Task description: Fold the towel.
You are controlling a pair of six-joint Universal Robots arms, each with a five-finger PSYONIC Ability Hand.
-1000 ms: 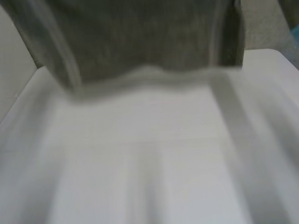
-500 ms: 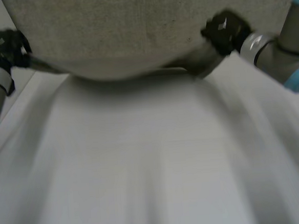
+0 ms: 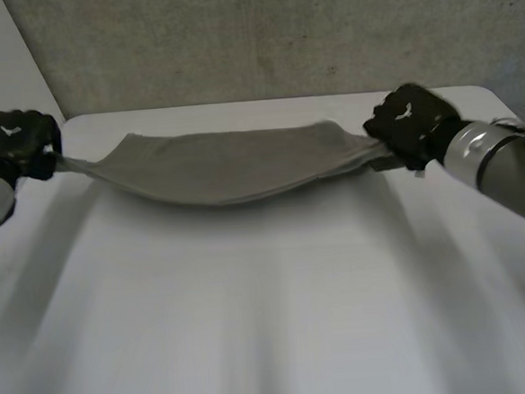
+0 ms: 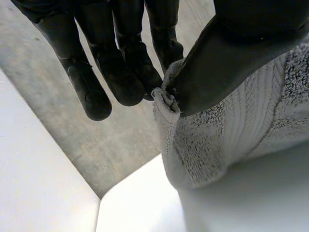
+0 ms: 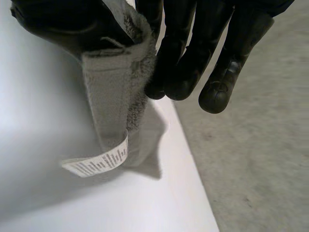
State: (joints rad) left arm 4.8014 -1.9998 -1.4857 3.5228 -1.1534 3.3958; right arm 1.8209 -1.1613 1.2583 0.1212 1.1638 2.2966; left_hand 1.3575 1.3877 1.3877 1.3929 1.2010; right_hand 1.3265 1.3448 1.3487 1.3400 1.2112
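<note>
- Our left hand (image 3: 15,142) and right hand (image 3: 411,128) each pinch an end of the towel (image 3: 233,163) between thumb and fingers. It hangs stretched between them, sagging low over the far part of the table (image 3: 253,324).
- The left pinch catches only the corner's tip, so we judge a hard tug could pull it free.
- Uneven lowering could lay the towel skewed or bunched.
- We see no container; the towel's label (image 5: 99,162) dangles below our right hand.

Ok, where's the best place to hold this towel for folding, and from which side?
By its two end corners, each from its own outer side. The towel sags, stretched between the left hand and right hand, each pinching a corner between thumb and fingers.
</note>
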